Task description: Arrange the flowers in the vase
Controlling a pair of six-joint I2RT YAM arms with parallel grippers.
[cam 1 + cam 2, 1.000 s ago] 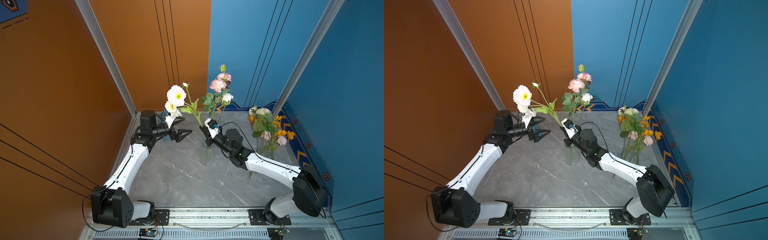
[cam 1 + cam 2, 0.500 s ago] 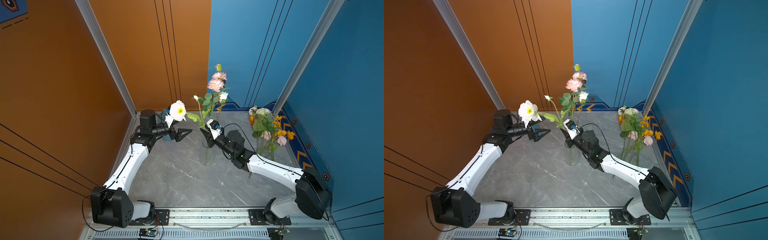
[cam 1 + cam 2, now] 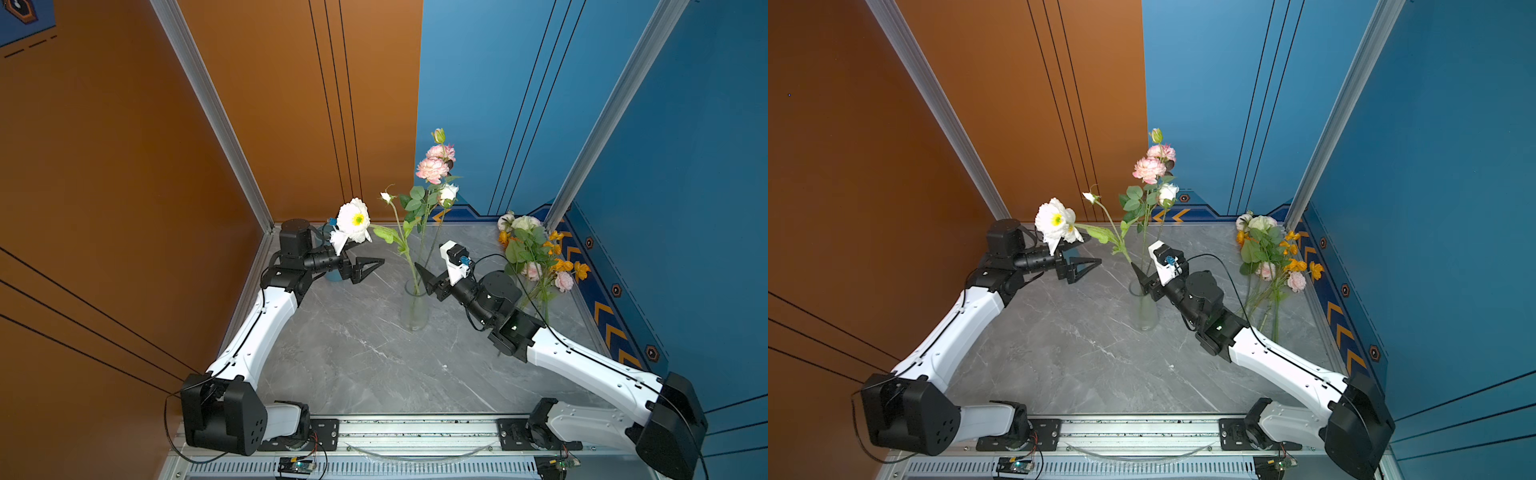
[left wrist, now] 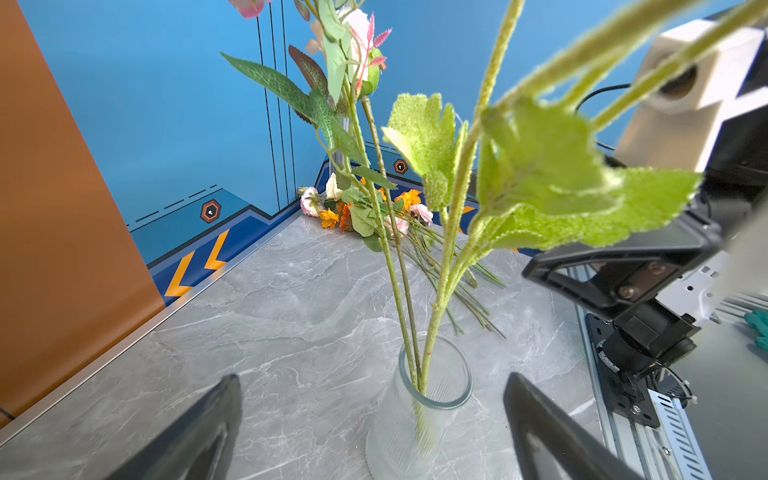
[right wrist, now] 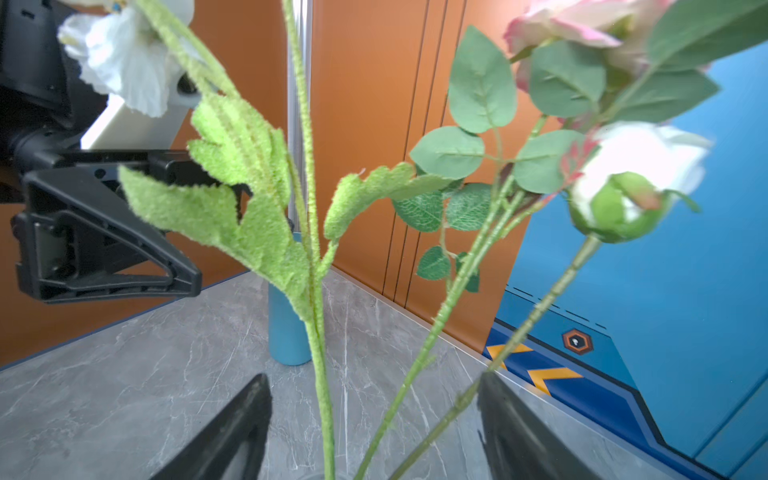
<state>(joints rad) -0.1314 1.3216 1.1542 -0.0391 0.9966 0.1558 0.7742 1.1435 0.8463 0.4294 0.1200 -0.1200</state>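
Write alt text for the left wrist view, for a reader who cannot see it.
A clear ribbed glass vase on the grey marbled table holds three green stems, seen between the fingers of the open left gripper. Fuzzy light-green leaves blur the foreground; more flowers lie heaped by the blue wall behind.

White-shelled arms (image 3: 270,320), black joints (image 3: 498,291), black cables (image 3: 488,257), black triangular hands (image 3: 365,261).

Between the right gripper's (image 5: 372,376) fingers, the flower stems (image 5: 322,395) run off the wrist picture's edge, so their lower ends are unseen. The blooms (image 5: 640,162) above it are blurred. Behind the left gripper (image 3: 368,255), a blue cup (image 3: 333,277) is mostly hidden.
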